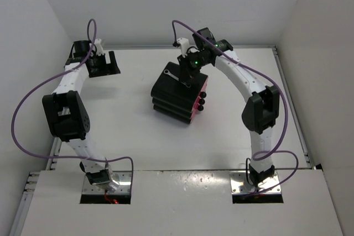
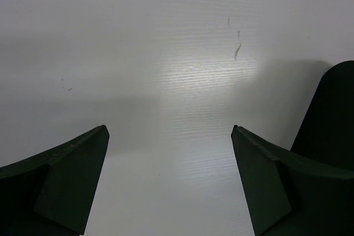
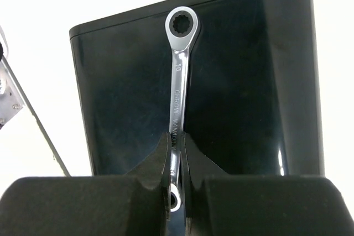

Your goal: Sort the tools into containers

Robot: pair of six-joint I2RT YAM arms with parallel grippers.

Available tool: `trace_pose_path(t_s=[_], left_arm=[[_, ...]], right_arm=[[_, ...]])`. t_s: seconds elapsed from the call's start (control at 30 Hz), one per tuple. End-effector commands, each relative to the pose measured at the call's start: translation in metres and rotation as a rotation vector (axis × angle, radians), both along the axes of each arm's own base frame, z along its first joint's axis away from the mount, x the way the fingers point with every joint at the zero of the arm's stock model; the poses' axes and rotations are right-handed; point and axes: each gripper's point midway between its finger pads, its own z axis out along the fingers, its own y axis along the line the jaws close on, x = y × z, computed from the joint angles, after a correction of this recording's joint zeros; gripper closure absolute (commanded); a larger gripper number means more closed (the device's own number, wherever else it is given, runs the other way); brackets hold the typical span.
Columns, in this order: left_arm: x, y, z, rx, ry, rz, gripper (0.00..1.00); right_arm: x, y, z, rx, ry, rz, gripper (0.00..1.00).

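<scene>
Over the black top of the cabinet (image 3: 249, 81), you have the right gripper (image 3: 176, 143) pinched tight on the thin silver wrench (image 3: 180, 75), gripped near its lower end. Ring head points away from the wrist camera; whether the shank touches the cabinet cannot be told. Cabinet sits mid-table, pink drawers (image 1: 202, 93) showing on its right side from above. Far left, your left gripper (image 2: 170, 134) stands wide open over the white table (image 2: 177, 53), holding nothing

White table (image 1: 138, 136) enclosed by plain white walls (image 1: 166, 4).
</scene>
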Motion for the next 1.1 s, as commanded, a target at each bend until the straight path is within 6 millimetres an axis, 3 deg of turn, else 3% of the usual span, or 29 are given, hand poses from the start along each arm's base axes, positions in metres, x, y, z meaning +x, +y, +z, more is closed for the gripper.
trace_pose_path(t_s=[0.0,0.2,0.6,0.77,0.8,0.9,1.0,1.07], left_arm=[[-0.002,0.000,0.011,0.007,-0.028,-0.007,0.00],[-0.004,-0.002,0.008,-0.002,-0.021,-0.013,0.00],[-0.002,-0.003,0.010,-0.013,-0.029,-0.013,0.00],[-0.002,-0.005,0.010,-0.019,-0.030,-0.020,0.00],[-0.002,-0.005,0.010,-0.019,-0.030,-0.020,0.00],[-0.002,-0.005,0.006,-0.021,-0.021,-0.020,0.00],[-0.004,-0.005,0.002,-0.023,-0.011,-0.020,0.00],[-0.004,-0.005,0.002,-0.023,-0.011,-0.020,0.00]], right_arm=[[0.005,-0.004,-0.021,-0.066,0.009,-0.005,1.00],[-0.001,-0.014,-0.026,-0.105,0.012,-0.025,1.00],[-0.020,-0.031,-0.016,-0.126,0.017,-0.024,0.98],[-0.019,-0.032,-0.013,-0.129,0.005,-0.030,0.83],[-0.022,-0.029,-0.007,-0.123,-0.006,-0.021,0.71],[-0.015,-0.030,0.007,-0.117,-0.061,-0.037,0.53],[-0.007,-0.023,0.031,-0.071,-0.119,-0.044,0.51],[-0.004,-0.017,0.059,-0.013,-0.165,-0.057,0.51]])
